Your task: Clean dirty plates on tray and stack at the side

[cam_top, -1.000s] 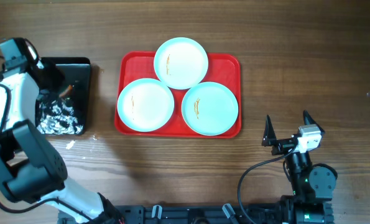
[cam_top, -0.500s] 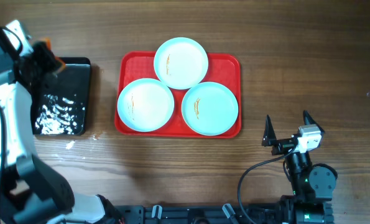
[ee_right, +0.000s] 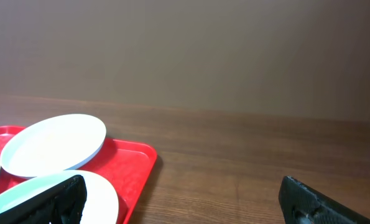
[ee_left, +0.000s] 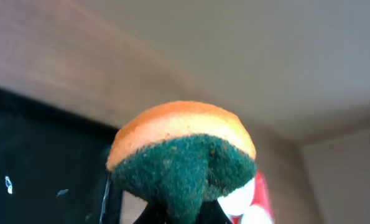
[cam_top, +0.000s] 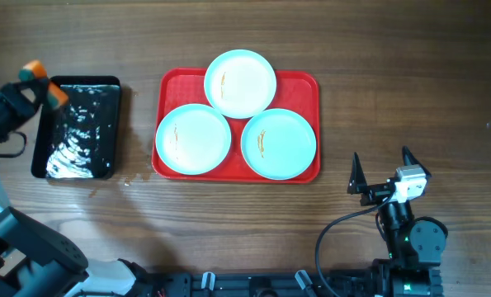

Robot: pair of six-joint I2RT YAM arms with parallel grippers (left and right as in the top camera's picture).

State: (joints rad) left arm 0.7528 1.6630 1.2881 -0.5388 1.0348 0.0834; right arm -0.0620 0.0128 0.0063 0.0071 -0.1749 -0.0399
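Note:
Three pale blue-white plates lie on the red tray (cam_top: 299, 81): one at the back (cam_top: 240, 83), one front left (cam_top: 193, 139), one front right (cam_top: 278, 143). Each has a thin orange-brown smear. My left gripper (cam_top: 40, 82) is shut on an orange and green sponge (ee_left: 181, 152), raised at the far left above the black tray's left edge. My right gripper (cam_top: 384, 167) is open and empty, right of the red tray near the table's front. The right wrist view shows the tray corner (ee_right: 138, 163) and three plates (ee_right: 53, 144).
A glossy black tray (cam_top: 78, 128) with foamy water sits left of the red tray. Small white flecks (cam_top: 126, 182) lie on the wood in front of it. Cables and the arm bases are along the front edge.
My left gripper has lifted the sponge out of the black tray and swung it left, to above the tray's left edge. The right arm has not moved.

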